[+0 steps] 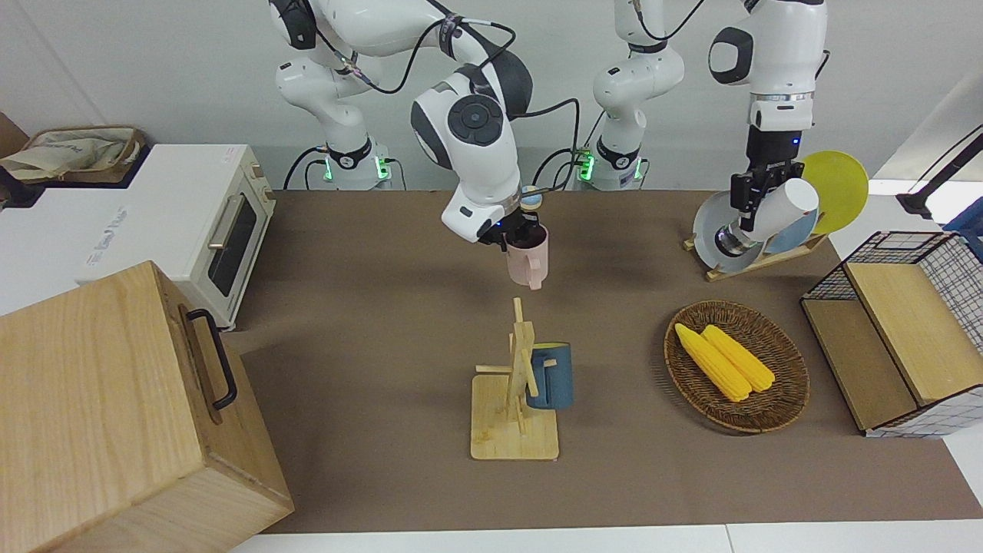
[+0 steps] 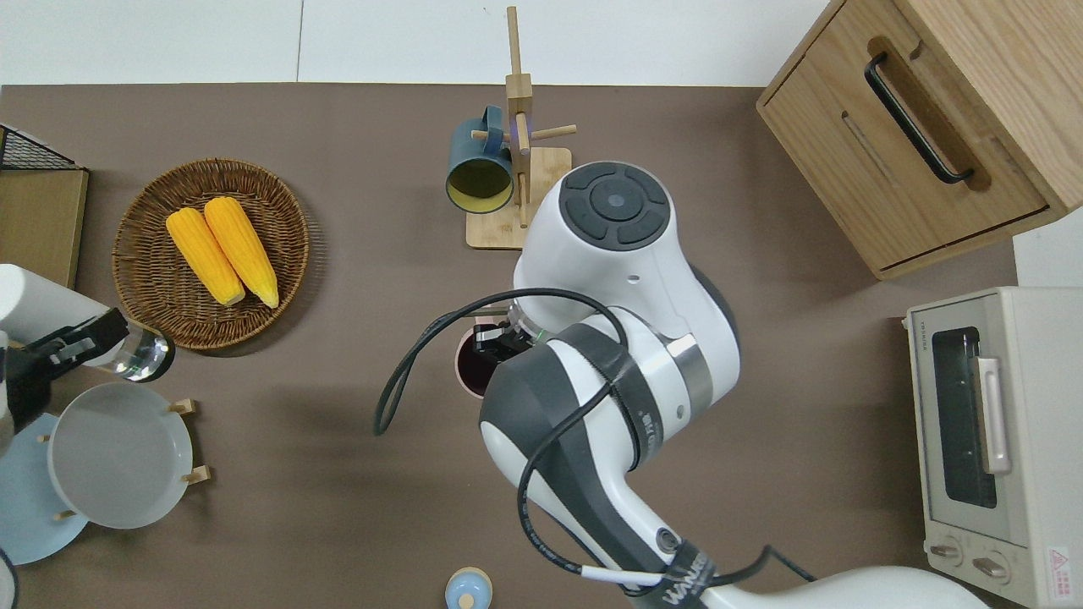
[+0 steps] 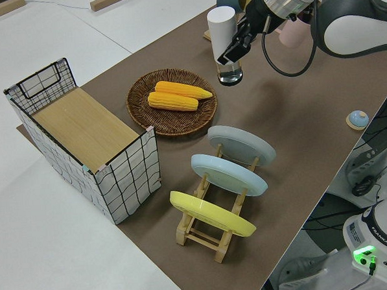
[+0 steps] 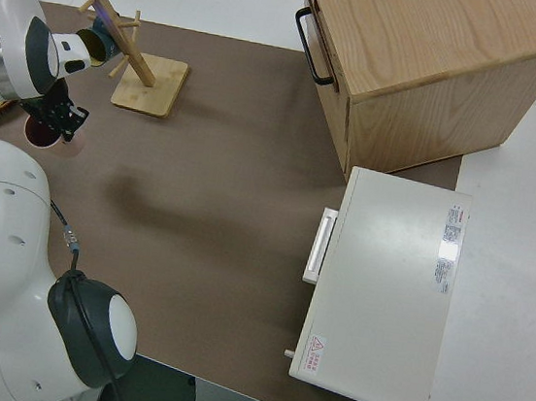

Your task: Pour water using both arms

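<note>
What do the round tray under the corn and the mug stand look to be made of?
The round tray looks like woven wicker, brown and matte: its braided strands show. The mug stand looks like pale bamboo or light wood, smooth, with visible grain.

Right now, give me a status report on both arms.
Right gripper shut on pink ceramic mug, airborne mid-table. Left gripper shut on white insulated bottle, tilted, over plate rack. No obstruction between them.

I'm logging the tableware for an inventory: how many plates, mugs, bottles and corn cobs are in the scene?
Plates: 3 (grey, blue, yellow)
Mugs: 2 (pink mug, dark blue mug)
Bottles: 1 (white bottle)
Corn cobs: 2 ()
Total: 8
</note>
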Available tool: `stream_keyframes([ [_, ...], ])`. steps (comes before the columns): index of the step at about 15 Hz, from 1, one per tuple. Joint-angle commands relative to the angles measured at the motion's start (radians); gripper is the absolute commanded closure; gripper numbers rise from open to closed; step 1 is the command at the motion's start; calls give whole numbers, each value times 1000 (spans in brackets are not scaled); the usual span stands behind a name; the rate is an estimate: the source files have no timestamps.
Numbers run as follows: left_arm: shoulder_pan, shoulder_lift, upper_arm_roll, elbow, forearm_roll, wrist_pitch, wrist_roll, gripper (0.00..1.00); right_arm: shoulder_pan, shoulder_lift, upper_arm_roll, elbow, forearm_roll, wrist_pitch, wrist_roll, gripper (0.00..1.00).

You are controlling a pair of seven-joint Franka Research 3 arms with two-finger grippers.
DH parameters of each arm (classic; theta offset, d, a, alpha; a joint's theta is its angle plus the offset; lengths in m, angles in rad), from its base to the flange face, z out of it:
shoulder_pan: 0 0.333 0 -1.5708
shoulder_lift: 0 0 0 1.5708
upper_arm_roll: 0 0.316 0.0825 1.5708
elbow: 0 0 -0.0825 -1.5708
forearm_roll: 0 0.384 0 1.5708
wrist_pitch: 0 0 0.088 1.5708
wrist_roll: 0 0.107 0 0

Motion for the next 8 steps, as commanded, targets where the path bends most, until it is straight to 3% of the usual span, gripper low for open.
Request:
stream_keyframes([
  [1,5,-89,-61,-79,25,34,-87,971,34,63,-4,7,29,87,69,1000],
  [3,-3,-107,-78,-106,25,34,-112,967,42,88,-4,16,56,133,101,1000],
  [6,-6,-118,-116,-134,25,34,-144,961,65,135,-4,66,85,151,150,1000],
  [8,-4,-118,-150,-139,23,31,-188,963,88,158,-5,71,104,186,195,1000],
])
